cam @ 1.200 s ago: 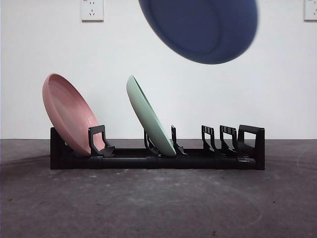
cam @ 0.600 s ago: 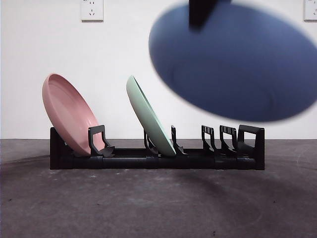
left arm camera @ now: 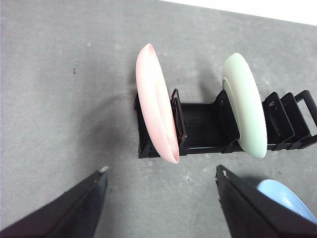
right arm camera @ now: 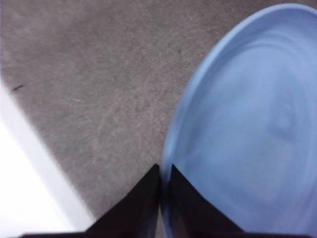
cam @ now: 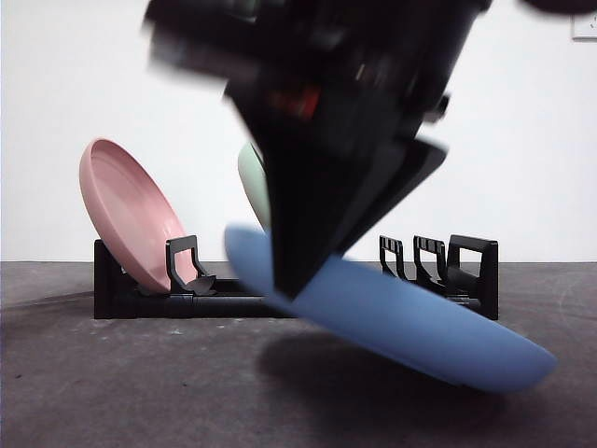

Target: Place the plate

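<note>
Blue plate [cam: 420, 322], pink plate [cam: 126, 210] and green plate [left arm camera: 245, 104] are seen as smooth matt plastic, the dish rack [cam: 466, 271] as black moulded plastic, the table [cam: 112, 383] as rough grey mottled surface.

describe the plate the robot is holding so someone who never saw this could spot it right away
Start at the black dish rack on the grey table, which holds a pink plate and a pale green plate standing on edge. In front of the rack, the right gripper pinches the rim of the blue plate. It alone is blue, outside the rack, and tilted low instead of standing on edge.
</note>
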